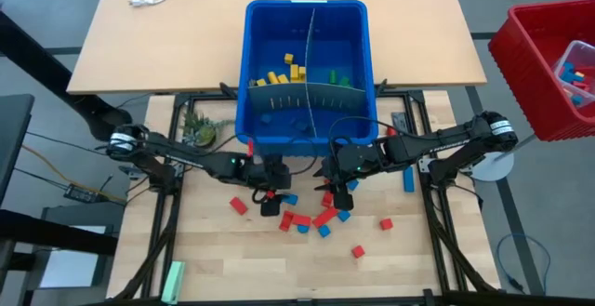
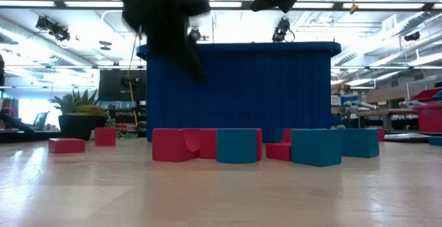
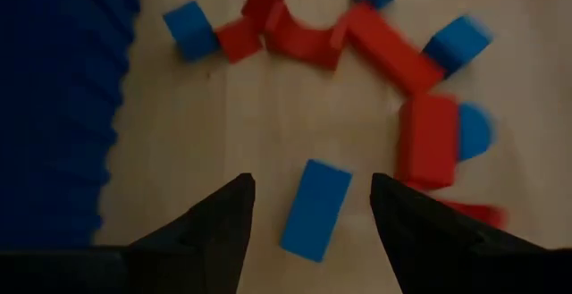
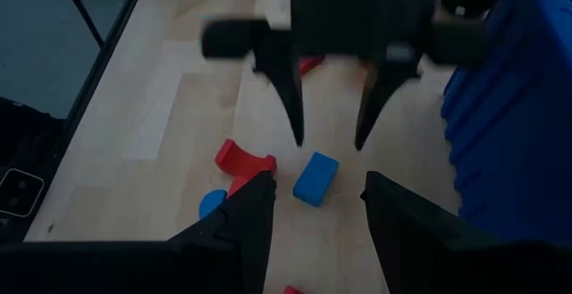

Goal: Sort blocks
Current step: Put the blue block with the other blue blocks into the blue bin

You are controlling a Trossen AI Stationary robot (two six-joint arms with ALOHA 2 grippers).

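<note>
left gripper (image 3: 308,196) jaws apart, empty, above blue block (image 3: 315,209) on counter (image 3: 223,115) | block between its fingertips, long axis along the gap | right gripper (image 4: 317,196) farther, also apart

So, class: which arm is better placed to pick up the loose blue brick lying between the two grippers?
The left. Its gripper is open with the blue brick between its fingers; the right gripper sits farther back.

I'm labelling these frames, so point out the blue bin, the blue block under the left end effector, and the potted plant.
blue bin (image 1: 306,137): high view, front wall.
blue block (image 3: 315,209): left wrist view, middle of its top face.
potted plant (image 2: 81,104): low view, its leaves.
</note>
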